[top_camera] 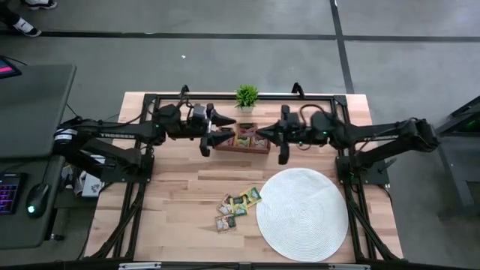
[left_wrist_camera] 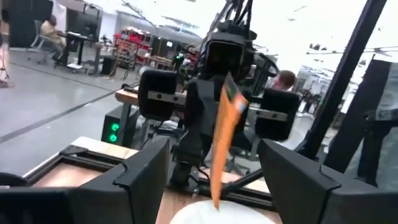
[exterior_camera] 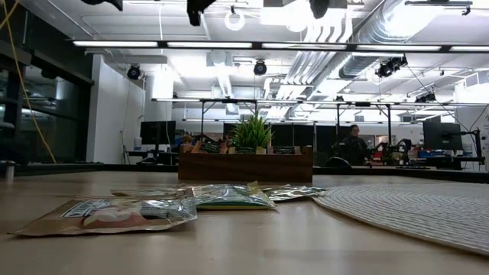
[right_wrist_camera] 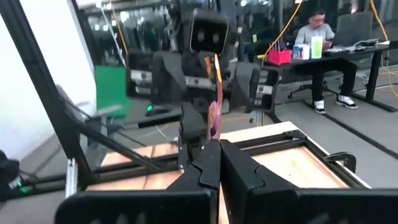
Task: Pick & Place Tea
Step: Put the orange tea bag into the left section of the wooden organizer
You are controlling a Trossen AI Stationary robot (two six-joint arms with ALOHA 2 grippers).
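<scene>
My right gripper [right_wrist_camera: 217, 146] is shut on one orange-pink tea packet [right_wrist_camera: 216, 99], held high over the wooden box [top_camera: 241, 140] at the table's far middle. My left gripper [left_wrist_camera: 214, 155] faces it from the left with its fingers wide open on either side of that packet [left_wrist_camera: 222, 137], touching nothing. In the high view the two grippers, left [top_camera: 223, 129] and right [top_camera: 264, 136], point at each other. Several more tea packets [top_camera: 238, 202] lie flat on the table beside the round white mat [top_camera: 302, 214]. My right gripper pinches the packet's near edge [right_wrist_camera: 215, 135] between its two fingers. The fingers lie level and come from the table's right side. The packet sticks out ahead of the fingertips, edge-on to the wrist camera, lifted clear of the box and the table.
A small green potted plant [top_camera: 246, 95] stands behind the box at the far edge. The box [exterior_camera: 244, 164] holds more packets. A black frame [top_camera: 150, 97] rims the table. People sit at desks in the room beyond.
</scene>
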